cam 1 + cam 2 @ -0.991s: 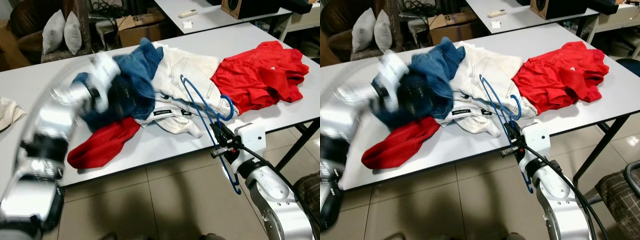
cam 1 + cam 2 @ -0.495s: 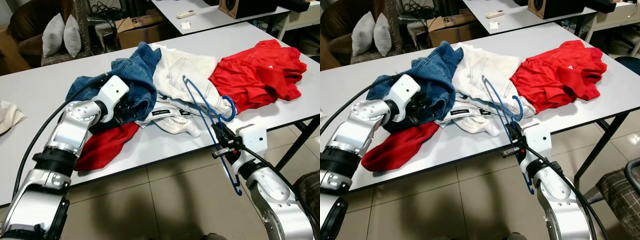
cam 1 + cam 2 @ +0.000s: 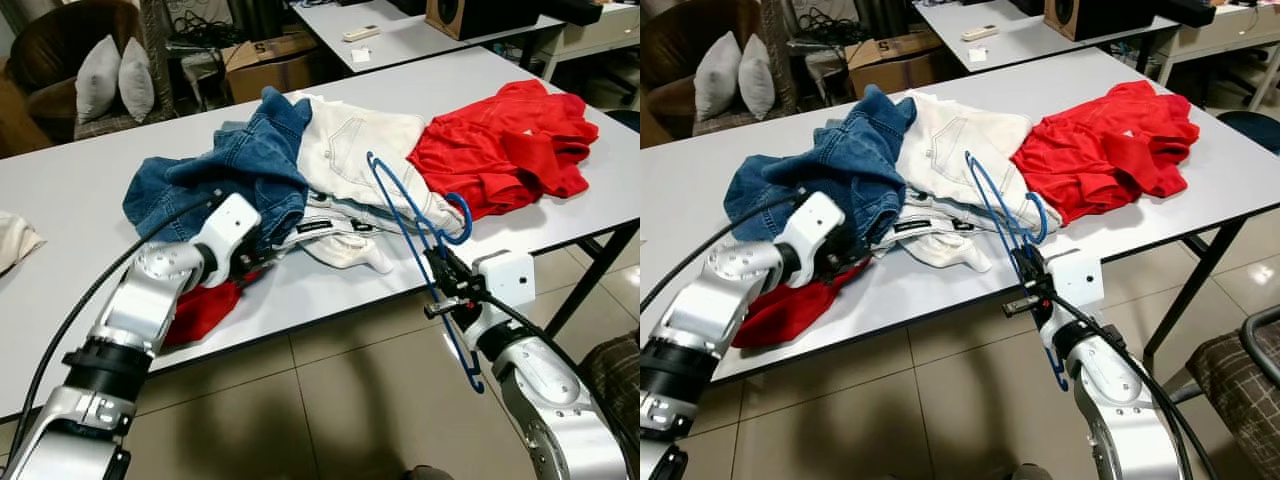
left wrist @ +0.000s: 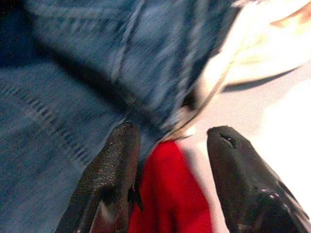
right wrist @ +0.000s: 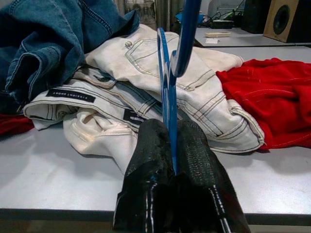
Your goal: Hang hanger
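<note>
A blue plastic hanger [image 3: 410, 215] stands tilted over the table's front edge, its hook near the white jeans [image 3: 355, 150]. My right gripper [image 3: 440, 275] is shut on the hanger's bar, and the bar runs up between its fingers [image 5: 146, 160] in the right wrist view. My left gripper [image 3: 250, 270] is low at the edge of the blue denim pile [image 3: 230, 170]. Its fingers [image 4: 114, 165] stand open, with a red cloth [image 4: 167, 194] between them and denim just beyond. The same red cloth [image 3: 200, 310] lies partly under my left forearm.
A crumpled red garment [image 3: 510, 140] lies at the right end of the grey table [image 3: 60, 200]. A cream cloth [image 3: 15, 240] sits at the left edge. Behind are a second table [image 3: 420, 30], a cardboard box [image 3: 275, 65] and pillows [image 3: 115, 80]. A chair [image 3: 615, 370] stands at lower right.
My left arm has swung down from the top of the denim pile to its front edge by the red cloth. The right gripper and hanger have stayed put.
</note>
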